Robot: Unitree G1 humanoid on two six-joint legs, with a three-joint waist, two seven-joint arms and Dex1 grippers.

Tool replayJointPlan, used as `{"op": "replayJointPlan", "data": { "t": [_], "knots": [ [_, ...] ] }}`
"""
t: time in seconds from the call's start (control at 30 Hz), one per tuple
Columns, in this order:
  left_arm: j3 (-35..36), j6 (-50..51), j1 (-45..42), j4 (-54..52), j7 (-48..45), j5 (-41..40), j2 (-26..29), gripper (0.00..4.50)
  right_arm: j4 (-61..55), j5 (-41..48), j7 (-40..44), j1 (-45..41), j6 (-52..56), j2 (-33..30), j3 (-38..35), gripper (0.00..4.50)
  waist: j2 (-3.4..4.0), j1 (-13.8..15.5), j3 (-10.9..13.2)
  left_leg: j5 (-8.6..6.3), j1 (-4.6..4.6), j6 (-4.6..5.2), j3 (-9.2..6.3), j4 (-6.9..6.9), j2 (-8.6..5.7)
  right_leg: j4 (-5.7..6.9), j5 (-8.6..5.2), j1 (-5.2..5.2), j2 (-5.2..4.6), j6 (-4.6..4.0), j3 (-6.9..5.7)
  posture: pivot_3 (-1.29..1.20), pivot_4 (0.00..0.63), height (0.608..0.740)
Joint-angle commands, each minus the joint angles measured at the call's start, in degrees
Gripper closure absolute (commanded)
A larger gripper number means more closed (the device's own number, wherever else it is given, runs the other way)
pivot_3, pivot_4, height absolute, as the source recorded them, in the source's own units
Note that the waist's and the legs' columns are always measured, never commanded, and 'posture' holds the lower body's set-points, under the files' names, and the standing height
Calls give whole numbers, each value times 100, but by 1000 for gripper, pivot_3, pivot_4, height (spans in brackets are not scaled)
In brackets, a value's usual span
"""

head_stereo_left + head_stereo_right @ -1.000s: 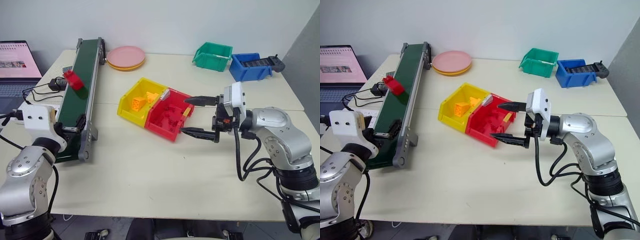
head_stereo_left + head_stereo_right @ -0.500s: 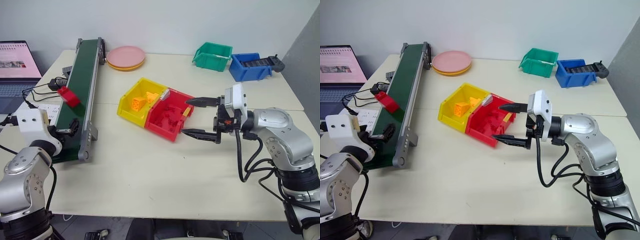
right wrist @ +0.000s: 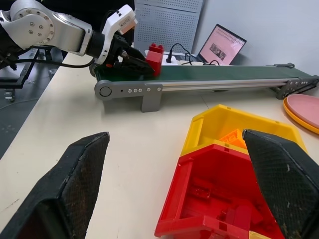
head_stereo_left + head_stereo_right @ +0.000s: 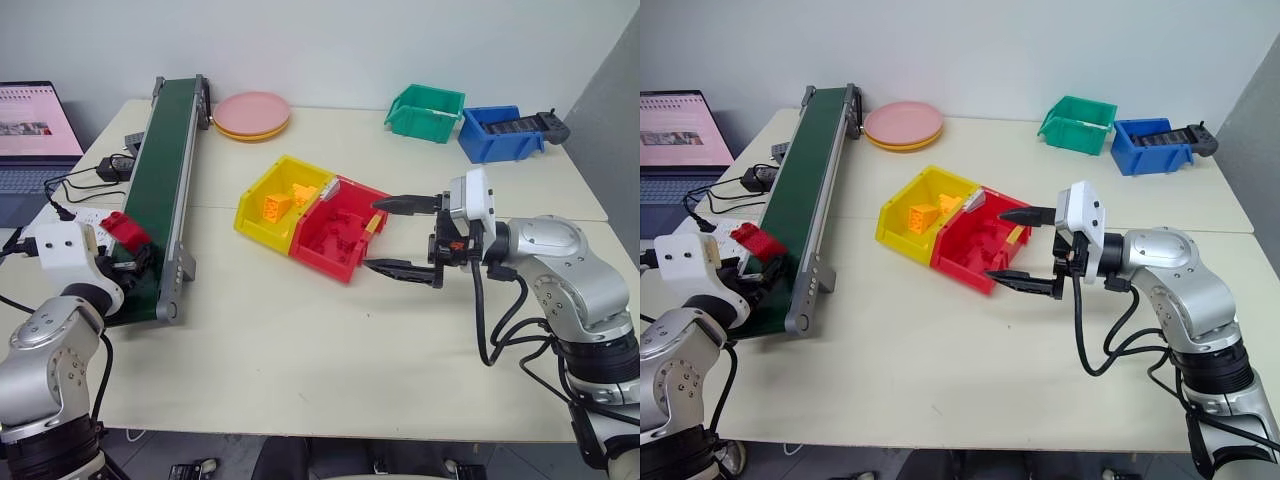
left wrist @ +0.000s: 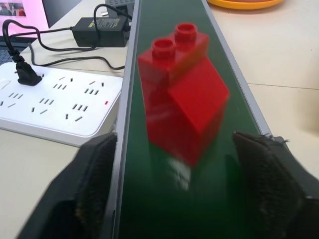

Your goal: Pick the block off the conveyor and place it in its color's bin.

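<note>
Straddling the red block (image 5: 183, 94) on the conveyor (image 5: 199, 189), left pincer (image 5: 182, 199) apart, right pincer (image 4: 398, 235) wide.

A pale cream table (image 4: 300, 340), made of two tops butted together along a seam, carries everything. Along its left side lies the conveyor (image 4: 165, 160) with a white power strip (image 5: 55, 107), a black adapter (image 5: 97, 36) and black cables beside it, and a pink plate stacked on an orange-yellow one sits at the belt's far end. In the middle stand the yellow bin (image 4: 270, 205) and the red bin (image 4: 335, 240), joined together, while a green bin (image 4: 427, 112) and a blue bin (image 4: 502, 132) stand at the far right.
</note>
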Motion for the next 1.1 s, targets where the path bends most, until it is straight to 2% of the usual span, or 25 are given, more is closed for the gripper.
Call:
{"op": "replayJointPlan", "data": {
  "t": [0.03, 0.23, 0.57, 0.7, 0.83, 1.0, 1.1],
  "knots": [
    [79, -117, -8, -62, -12, 53, 110, 1797, -211, -2, 20, -34, -88, -76, -85, 0, 0, 0, 0, 0, 0, 0, 0, 0, 0, 0, 0, 0, 0, 0, 0, 0, 150, 740],
    [-20, -29, 227, -635, 73, 14, -42, 2966, -171, 36, 37, -91, -64, -110, -121, 0, 0, 0, 0, 0, -1, 0, 1, 0, 0, -1, 0, 0, -1, 0, 1, 0, 150, 740],
    [-327, -262, 263, -1190, -60, 204, 81, 2966, -54, 10, 84, -214, -99, -78, -79, 0, 0, 1, 0, 0, -2, 0, 0, -1, -1, -2, 0, 0, -3, 0, -1, 0, 150, 740],
    [-1081, 118, -519, -1810, -702, -424, 372, 2966, -294, 82, 49, -73, 22, -264, -240, 0, -3, 63, 1, 0, -4, 0, -5, 1, -1, 0, 0, 2, -2, 0, -9, 0, 150, 740],
    [-1908, 317, -1180, -1636, -1409, -729, 570, 2966, -727, 147, -106, 260, 271, -573, -425, 0, -2, 53, 0, 1, -11, -1, 1, 2, -9, -8, 0, 1, -7, 0, -2, 0, 150, 740],
    [-2780, 254, -1780, -1288, -1749, -664, 392, 2966, -1172, 212, -457, 575, 721, -839, -618, 0, -1, -7, 1, 1, -12, -1, 3, 0, -8, -6, 0, -2, -6, 1, -2, 0, 150, 740],
    [-3698, -104, -2317, -421, -1897, -151, -17, 2966, -1712, 238, -772, 1175, 1257, -1236, -1056, 0, 2, -8, 2, 1, -6, 0, 3, 0, -5, 1, 0, 0, 1, 1, -1, 0, 150, 740]
  ]
}}
